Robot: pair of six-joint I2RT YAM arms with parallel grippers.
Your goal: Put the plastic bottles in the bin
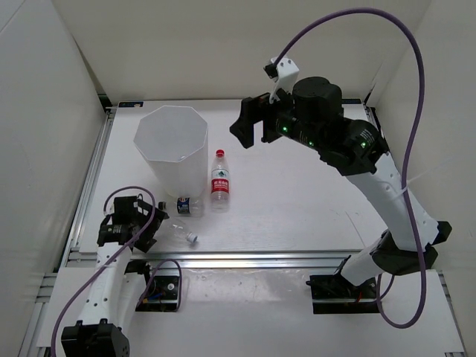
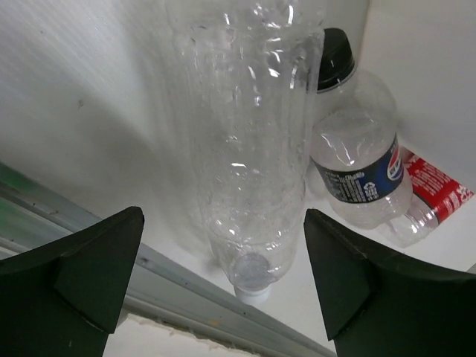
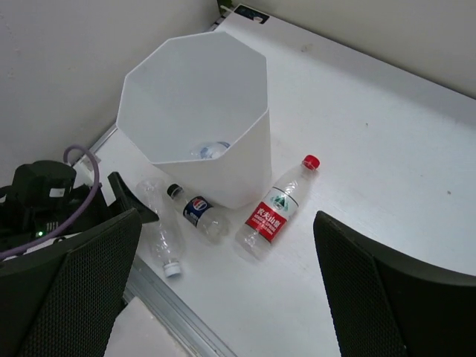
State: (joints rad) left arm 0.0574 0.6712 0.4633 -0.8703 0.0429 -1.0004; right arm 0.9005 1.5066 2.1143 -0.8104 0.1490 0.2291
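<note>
Dark-capped bottle (image 3: 202, 216) between clear bottle (image 3: 165, 242) and red-labelled bottle (image 3: 271, 216) (bin (image 3: 238, 171) just beside)

The flat white worktop (image 1: 297, 201) is closed in by plain white panel walls (image 1: 186, 44) on its left, far and right edges. A silver aluminium rail (image 1: 245, 257) runs along the near edge, and another along the left edge. The light is soft and even.
</note>
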